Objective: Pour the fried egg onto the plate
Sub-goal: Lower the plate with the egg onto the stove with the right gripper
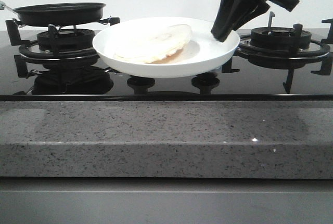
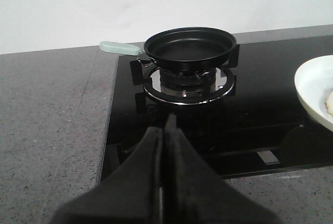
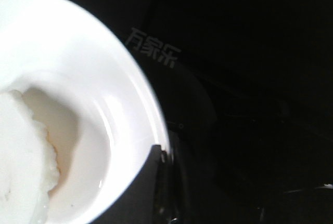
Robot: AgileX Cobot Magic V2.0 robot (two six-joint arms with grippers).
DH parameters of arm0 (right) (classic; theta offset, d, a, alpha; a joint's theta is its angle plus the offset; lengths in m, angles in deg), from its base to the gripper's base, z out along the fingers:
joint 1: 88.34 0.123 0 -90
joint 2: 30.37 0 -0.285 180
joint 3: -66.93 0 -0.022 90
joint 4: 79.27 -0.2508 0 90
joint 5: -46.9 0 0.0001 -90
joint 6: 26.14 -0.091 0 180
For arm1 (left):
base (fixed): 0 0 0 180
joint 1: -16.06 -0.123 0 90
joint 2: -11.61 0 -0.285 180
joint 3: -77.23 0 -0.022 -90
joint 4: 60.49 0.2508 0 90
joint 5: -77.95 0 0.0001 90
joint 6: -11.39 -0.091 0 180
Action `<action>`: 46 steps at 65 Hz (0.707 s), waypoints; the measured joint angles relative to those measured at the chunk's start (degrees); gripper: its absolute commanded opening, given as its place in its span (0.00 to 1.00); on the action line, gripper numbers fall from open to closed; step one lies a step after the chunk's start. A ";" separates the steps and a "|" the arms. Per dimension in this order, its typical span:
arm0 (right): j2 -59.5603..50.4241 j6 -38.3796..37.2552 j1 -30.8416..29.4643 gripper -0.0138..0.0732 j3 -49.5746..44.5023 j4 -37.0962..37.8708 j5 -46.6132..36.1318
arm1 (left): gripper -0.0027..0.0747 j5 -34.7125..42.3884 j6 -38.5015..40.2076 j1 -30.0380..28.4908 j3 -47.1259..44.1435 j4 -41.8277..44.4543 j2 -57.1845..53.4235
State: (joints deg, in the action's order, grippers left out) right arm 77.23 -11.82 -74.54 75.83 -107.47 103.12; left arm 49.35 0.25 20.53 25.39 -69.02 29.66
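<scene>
Right hand (image 1: 222,33) clamps the plate's (image 1: 213,57) rim, fried egg (image 1: 153,43) lying inside; left hand (image 2: 165,130) sits clenched and empty, facing the frying pan (image 2: 190,44).

Your front camera sits low at counter height, looking straight across the grey speckled stone ledge (image 1: 166,135) at the glossy black hob. Your left wrist camera looks from farther back toward the black round frying pan (image 2: 190,45). Your right wrist camera presses very close to the shallow white plate (image 3: 130,83), which all views share.
</scene>
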 measured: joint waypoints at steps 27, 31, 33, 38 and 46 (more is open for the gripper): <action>1.04 -3.00 -1.01 0.11 3.28 -1.42 -0.14 | 0.01 0.00 0.00 0.00 0.00 0.00 0.00; 2.27 -3.86 -1.95 0.11 5.61 -1.55 0.09 | 0.01 0.00 0.00 0.00 0.00 0.00 0.00; 3.07 -4.56 -2.29 0.11 7.49 -1.66 0.24 | 0.01 0.00 0.00 0.00 0.00 0.00 0.00; 5.87 -5.75 -3.49 0.11 11.59 -1.66 0.78 | 0.01 0.00 0.00 0.00 0.00 0.00 0.00; 11.27 -7.03 -4.71 0.11 19.42 -1.66 1.76 | 0.01 0.00 0.00 0.00 0.00 0.00 0.00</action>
State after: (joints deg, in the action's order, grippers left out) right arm 88.50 -18.85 -79.24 95.25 -109.13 104.87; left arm 49.35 0.25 20.53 25.39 -69.02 29.66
